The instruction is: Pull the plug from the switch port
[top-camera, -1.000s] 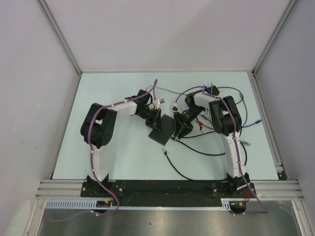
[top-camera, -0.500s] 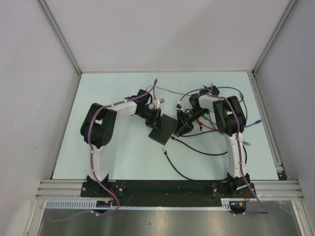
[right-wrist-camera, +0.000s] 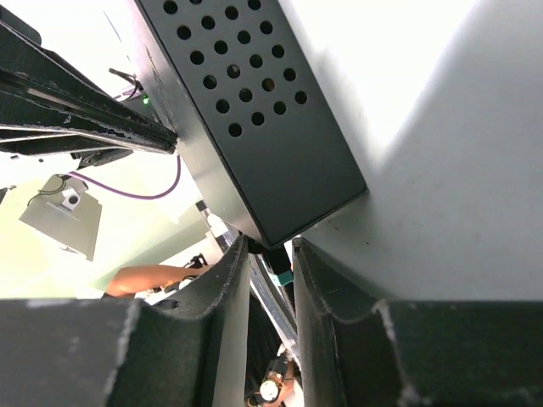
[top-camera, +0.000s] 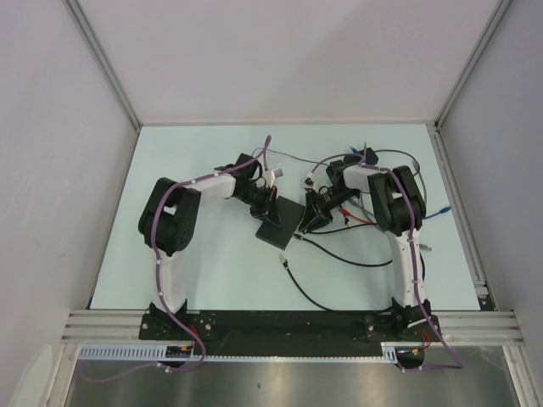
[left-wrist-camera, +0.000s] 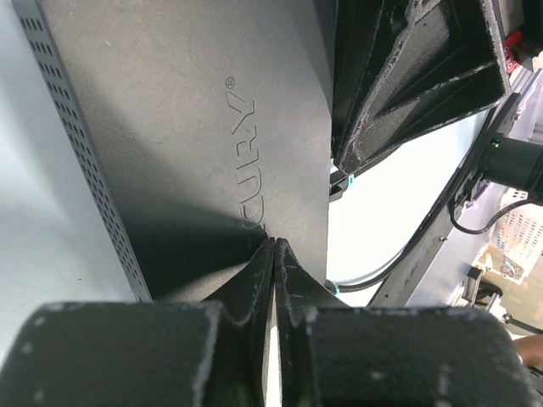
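Black left gripper (left-wrist-camera: 273, 246): fingers pressed together, tips down on the box (left-wrist-camera: 187, 127) top, beside its embossed lettering.
Right gripper (right-wrist-camera: 270, 246): fingers flank the plug (right-wrist-camera: 278, 264); I cannot tell whether they pinch it.
Plug: sits at the box's long edge by a corner, and I see a teal tab.
Port: on that edge, covered by the plug.
Box: flat on the table (top-camera: 204, 263), between both grippers.
Cable (top-camera: 339, 257): trails rightward.

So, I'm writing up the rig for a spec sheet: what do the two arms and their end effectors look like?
Both the left arm and right arm have white links, bulky black joint housings and a purple cable running along them. The left end effector and right end effector have matte black, rough-grained fingers.
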`<state>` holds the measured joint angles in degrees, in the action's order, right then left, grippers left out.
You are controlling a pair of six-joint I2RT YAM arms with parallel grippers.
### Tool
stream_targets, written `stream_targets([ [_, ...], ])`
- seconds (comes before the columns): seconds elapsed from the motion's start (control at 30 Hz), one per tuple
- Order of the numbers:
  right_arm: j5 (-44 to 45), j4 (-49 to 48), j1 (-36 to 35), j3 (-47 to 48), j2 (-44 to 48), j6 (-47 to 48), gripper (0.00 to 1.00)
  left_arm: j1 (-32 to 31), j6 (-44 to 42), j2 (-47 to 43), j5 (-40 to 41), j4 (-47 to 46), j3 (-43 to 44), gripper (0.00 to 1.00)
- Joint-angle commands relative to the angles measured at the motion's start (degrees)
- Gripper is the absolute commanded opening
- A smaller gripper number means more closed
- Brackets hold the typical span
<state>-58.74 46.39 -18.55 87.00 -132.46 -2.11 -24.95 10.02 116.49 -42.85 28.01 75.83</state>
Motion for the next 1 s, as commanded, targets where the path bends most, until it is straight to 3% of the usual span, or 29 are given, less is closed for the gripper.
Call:
stream_targets([
  [0.0,21.39,-3.53,0.7,-0.35,-8.67,0.17,0.26,0.43,-4.66,2.61,13.67,-0.94,-1.3,0.06],
  [0.3,21.84,10.81,2.55,5.54,-15.02,1.93,0.19,0.25,-5.27,3.75,15.51,-0.33,-0.95,0.05],
  [0.4,20.16,20.64,3.6,8.26,-17.03,6.05,0.11,0.25,-5.71,4.1,16.48,0.03,-0.69,0.02],
  [0.43,20.24,21.97,4.47,8.45,-17.56,7.89,0.01,0.25,-5.8,4.36,17.35,0.2,-0.6,0.0],
  [0.57,19.27,27.42,4.14,12.4,-19.05,14.68,0.0,0.16,-6.07,5.06,18.68,0.29,-0.51,0.0],
  [0.7,22.69,21.39,2.47,7.76,-13.8,12.4,0.0,0.16,-6.42,5.5,18.86,0.82,0.1,0.0],
  [0.83,11.91,8.92,3.6,-2.78,-9.4,7.31,0.0,0.16,-6.16,5.86,18.77,0.64,0.72,0.0],
  [0.87,11.37,3.58,3.52,-4.19,-8.7,5.99,0.0,0.16,-6.15,5.94,18.86,0.64,0.81,0.0],
  [0.97,13.1,-0.59,2.73,-6.58,-6.58,5.71,0.0,0.25,-6.24,6.12,19.91,0.99,1.24,0.0],
])
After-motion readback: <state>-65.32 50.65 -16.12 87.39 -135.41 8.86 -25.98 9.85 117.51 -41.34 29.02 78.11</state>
